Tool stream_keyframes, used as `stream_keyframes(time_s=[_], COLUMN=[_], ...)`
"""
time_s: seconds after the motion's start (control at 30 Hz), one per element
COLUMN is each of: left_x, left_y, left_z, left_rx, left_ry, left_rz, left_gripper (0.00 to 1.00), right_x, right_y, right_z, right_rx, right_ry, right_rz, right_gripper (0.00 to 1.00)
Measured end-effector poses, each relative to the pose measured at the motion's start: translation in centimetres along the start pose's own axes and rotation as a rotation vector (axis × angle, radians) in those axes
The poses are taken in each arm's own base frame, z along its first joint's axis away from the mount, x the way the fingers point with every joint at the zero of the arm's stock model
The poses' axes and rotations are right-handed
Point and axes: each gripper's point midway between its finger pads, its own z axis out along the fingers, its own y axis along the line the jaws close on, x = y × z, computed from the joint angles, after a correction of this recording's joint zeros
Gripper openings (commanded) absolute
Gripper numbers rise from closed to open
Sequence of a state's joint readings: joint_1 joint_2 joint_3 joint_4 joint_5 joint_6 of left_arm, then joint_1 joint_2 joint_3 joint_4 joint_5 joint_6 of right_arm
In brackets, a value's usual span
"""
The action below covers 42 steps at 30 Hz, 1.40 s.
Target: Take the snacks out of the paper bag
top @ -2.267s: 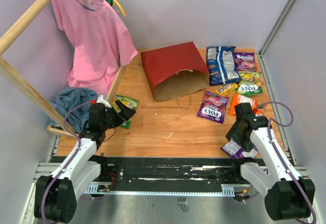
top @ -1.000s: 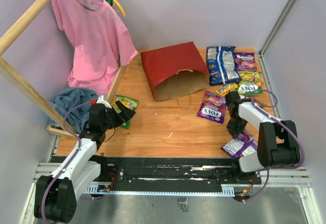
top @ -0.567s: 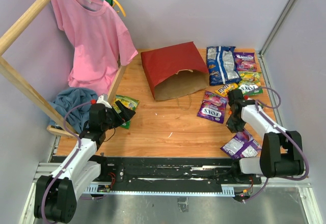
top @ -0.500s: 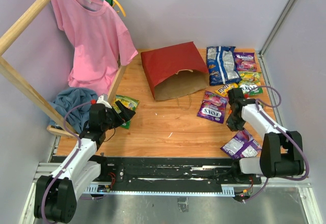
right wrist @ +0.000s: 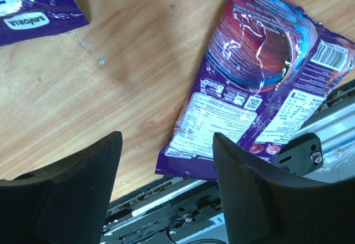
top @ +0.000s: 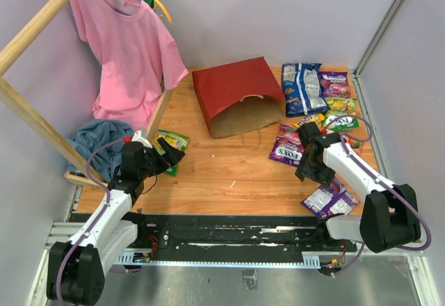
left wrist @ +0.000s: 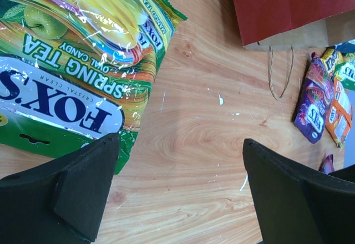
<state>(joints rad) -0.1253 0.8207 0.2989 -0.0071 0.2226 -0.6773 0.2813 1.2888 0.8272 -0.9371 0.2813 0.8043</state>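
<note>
Seen from above with the arms at 6 o'clock: a pink shirt (top: pixel 128 42) hangs on a wooden rack (top: pixel 31 24) at 10 o'clock. A heap of blue cloth (top: pixel 97 142) is bunched below it at 9 o'clock.

Just to the right, the left gripper (left wrist: pixel 177 199) hovers low over the wooden table (top: pixel 229 174). Its fingers are spread wide and nothing is between them. A green candy packet (left wrist: pixel 72 72) lies flat on the table, and its corner sits just beside one finger.

At 12 o'clock the red paper bag (top: pixel 233 90) lies on its side. Its brown mouth faces 6 o'clock, and a thin twine handle (left wrist: pixel 280 72) trails onto the wood.

Right of the bag, from 1 to 3 o'clock, snacks lie out on the table:
- A blue and white cookie bag (top: pixel 302 87) is farthest back, with a small purple packet (top: pixel 335 82) beside it.
- A yellow candy pack (top: pixel 311 119) and a green packet (top: pixel 341 121) lie closer in.
- A purple candy packet (top: pixel 285 149) lies nearest the bag's mouth.

The right gripper (right wrist: pixel 166 199) points down at about 4 o'clock, its fingers apart and gripping nothing. Under the gap between them another purple packet (right wrist: pixel 260 94) lies back side up at the table's near edge, at 5 o'clock. I cannot tell from here whether any snack is inside the bag.
</note>
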Motion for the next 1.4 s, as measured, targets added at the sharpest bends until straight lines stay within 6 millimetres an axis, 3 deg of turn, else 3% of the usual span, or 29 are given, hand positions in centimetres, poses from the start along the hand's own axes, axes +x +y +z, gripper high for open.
stream_keyframes(time_s=[0.17, 0.47, 0.57, 0.8, 1.0, 1.17, 1.4], left_x=[0.0, 0.0, 0.0, 0.0, 0.0, 0.0, 0.0], left_y=[0.0, -0.2, -0.2, -0.2, -0.2, -0.2, -0.2], left_z=[0.0, -0.1, -0.1, -0.1, -0.1, -0.1, -0.1], left_rx=[0.002, 0.009, 0.01, 0.01, 0.01, 0.01, 0.007], left_ry=[0.001, 0.002, 0.001, 0.0, 0.001, 0.001, 0.004], left_rz=[0.0, 0.001, 0.001, 0.001, 0.001, 0.001, 0.001], left_gripper=[0.97, 0.97, 0.97, 0.97, 0.97, 0.97, 0.97], right_x=[0.8, 3.3, 3.7, 3.9, 3.8, 2.3, -2.5], right_y=[-0.7, -2.0, -2.0, -2.3, -2.4, -1.3, 1.2], right_z=[0.1, 2.5, 3.3, 3.7, 3.6, 2.7, -0.1], right_rx=[0.029, 0.113, 0.134, 0.155, 0.158, 0.118, 0.0], right_ry=[0.02, 0.102, 0.122, 0.127, 0.124, 0.083, -0.042], right_rz=[0.0, -0.028, -0.037, -0.047, -0.047, -0.019, 0.095], right_gripper=[0.61, 0.51, 0.42, 0.02, 0.01, 0.01, 0.01])
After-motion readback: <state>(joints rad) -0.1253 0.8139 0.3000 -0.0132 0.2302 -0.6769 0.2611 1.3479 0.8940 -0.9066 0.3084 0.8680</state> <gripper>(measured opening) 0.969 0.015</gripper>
